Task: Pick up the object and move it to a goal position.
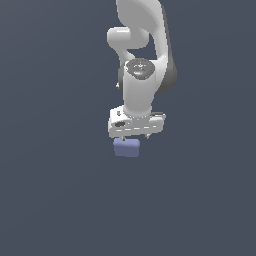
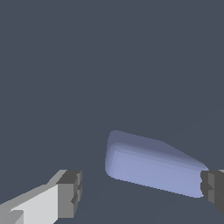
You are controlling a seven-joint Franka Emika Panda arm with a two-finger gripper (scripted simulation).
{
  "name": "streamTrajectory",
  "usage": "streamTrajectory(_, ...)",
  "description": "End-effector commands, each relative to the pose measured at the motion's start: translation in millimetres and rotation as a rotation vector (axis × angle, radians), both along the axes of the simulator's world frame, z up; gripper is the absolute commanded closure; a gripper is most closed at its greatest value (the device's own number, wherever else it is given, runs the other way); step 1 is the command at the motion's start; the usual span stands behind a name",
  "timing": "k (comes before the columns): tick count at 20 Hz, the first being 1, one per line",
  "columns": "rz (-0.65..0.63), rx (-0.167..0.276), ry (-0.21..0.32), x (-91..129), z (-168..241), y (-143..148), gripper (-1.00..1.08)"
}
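The object point(image 1: 126, 148) is a small periwinkle-blue block with rounded edges, lying on the plain dark grey ground. In the exterior view my white gripper point(image 1: 135, 137) hangs straight down just above it, and the fingertips end about at the block's top. In the wrist view the object point(image 2: 153, 164) lies between my two fingers. It is close to one dark finger pad point(image 2: 213, 189) and well apart from the other point(image 2: 71, 192). The gripper point(image 2: 142, 192) is open wide and holds nothing.
The arm's white links point(image 1: 142, 60) rise above the gripper in the exterior view. All around is uniform dark grey ground point(image 1: 50, 190), and no other object or goal marker shows.
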State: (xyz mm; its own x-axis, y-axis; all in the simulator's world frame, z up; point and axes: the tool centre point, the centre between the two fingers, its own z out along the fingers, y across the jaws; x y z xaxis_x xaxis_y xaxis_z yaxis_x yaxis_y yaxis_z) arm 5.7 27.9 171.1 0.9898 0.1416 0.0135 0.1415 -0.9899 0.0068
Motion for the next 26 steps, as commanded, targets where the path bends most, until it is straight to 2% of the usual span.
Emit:
streamTrajectory(1, 0.030, -0.001, 0.001, 0, -1, -1, -0.92)
streamTrajectory(8, 0.160, -0.002, 0.003, -2, -4, -5, -0.92)
streamTrajectory(26, 0.616, -0.006, 0.011, -7, -13, -17, -0.92)
